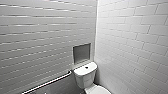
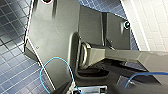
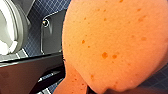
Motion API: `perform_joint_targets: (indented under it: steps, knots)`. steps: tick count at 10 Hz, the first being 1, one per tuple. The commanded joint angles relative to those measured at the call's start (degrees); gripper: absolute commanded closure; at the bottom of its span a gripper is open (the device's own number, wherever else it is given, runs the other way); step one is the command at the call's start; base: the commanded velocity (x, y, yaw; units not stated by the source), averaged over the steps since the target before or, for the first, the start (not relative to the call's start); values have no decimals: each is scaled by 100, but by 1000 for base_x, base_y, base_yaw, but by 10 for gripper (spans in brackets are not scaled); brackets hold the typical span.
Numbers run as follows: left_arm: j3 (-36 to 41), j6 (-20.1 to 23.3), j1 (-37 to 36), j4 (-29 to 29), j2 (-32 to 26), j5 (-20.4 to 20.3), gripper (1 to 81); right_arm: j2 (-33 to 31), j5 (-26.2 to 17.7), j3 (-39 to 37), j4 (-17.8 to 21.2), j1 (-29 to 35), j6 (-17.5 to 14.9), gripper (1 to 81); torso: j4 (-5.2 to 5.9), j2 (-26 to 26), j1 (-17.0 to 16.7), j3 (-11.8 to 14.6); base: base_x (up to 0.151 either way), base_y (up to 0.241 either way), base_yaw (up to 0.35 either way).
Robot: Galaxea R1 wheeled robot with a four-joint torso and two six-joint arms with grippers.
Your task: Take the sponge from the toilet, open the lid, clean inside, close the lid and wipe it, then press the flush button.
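While the right gripper [image 3: 88, 88] pinches the sponge [image 3: 112, 42], the orange block sits close against the wrist camera, creased along its clamped edge, above the dark blue tiled floor [image 3: 37, 30]. Part of the toilet [image 3: 10, 27] curves in beside it, apart from the sponge. Head view: white tank in the corner of two white-tiled walls, flush button [image 1: 86, 67] dark at the centre of the tank top. Grey recessed panel [image 1: 81, 53] behind the tank; metal grab bar [image 1: 47, 82] along the side wall. Left gripper [image 2: 88, 88]: open or closed, cannot tell.
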Motion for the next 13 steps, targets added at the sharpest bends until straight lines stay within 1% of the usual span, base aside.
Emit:
perform_joint_targets:
  steps: [1, 4, 9, 13]
  knots:
    - [108, 48, -224, 18, -97, 298, 10, -91, -186, 218, 21, 139, -37, 811, 0, 0, 0, 0, 0, 0, 0]
    - [125, 48, -224, 19, -106, 298, 10, -161, -1, 235, 13, 77, -37, 811, 0, 0, 0, 0, 0, 0, 0]
    - [134, 48, -224, 19, -98, 289, 10, -170, 17, 226, 13, 59, -37, 811, 0, 0, -11, 2, 77, 0, 0]
    - [134, 48, -216, 19, -98, 289, 10, -179, 26, 200, 13, 59, -37, 811, 0, 2, -9, 0, 99, 0, 0]
